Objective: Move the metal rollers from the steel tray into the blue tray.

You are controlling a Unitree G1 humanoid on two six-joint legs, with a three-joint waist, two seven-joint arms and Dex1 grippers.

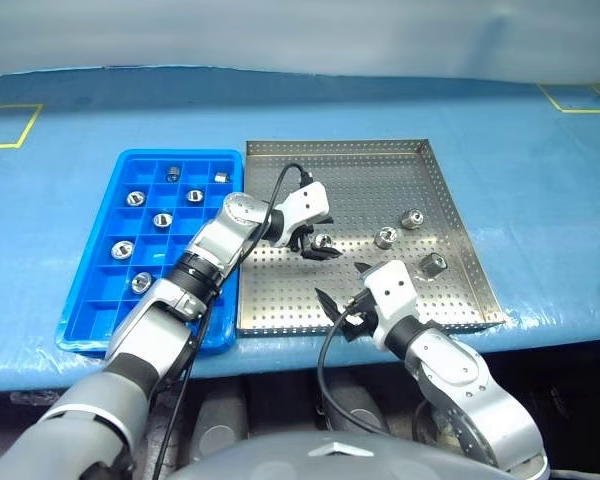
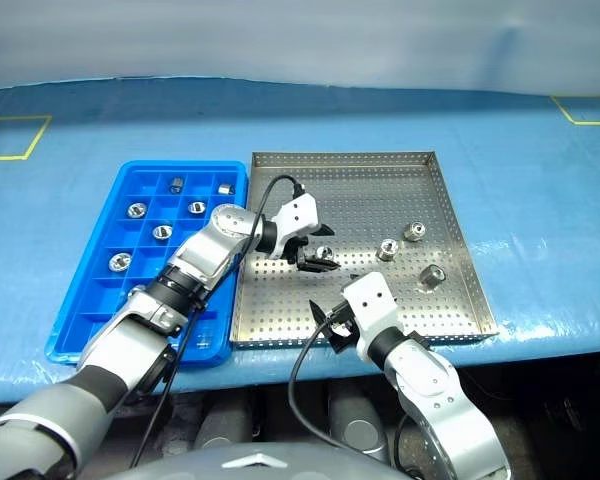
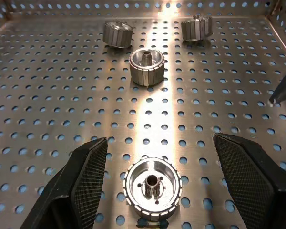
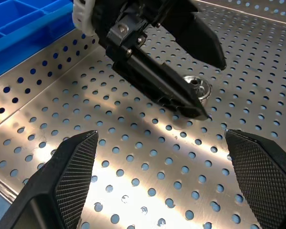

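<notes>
The left gripper (image 1: 316,246) straddles the nearest metal roller (image 3: 152,189) on the steel tray (image 1: 280,310), jaws spread with the roller standing upright between them, seemingly not yet touched, while the right gripper (image 1: 342,315) hangs wide open nearer the front rim

blue sheet-covered table top (image 1: 70,215) wrinkled along its front edge, yellow tape outlines on it at far left (image 1: 8,127) and far right (image 1: 578,98), pale grey wall (image 1: 300,35) behind, dark floor (image 2: 560,400) below the front edge
</notes>
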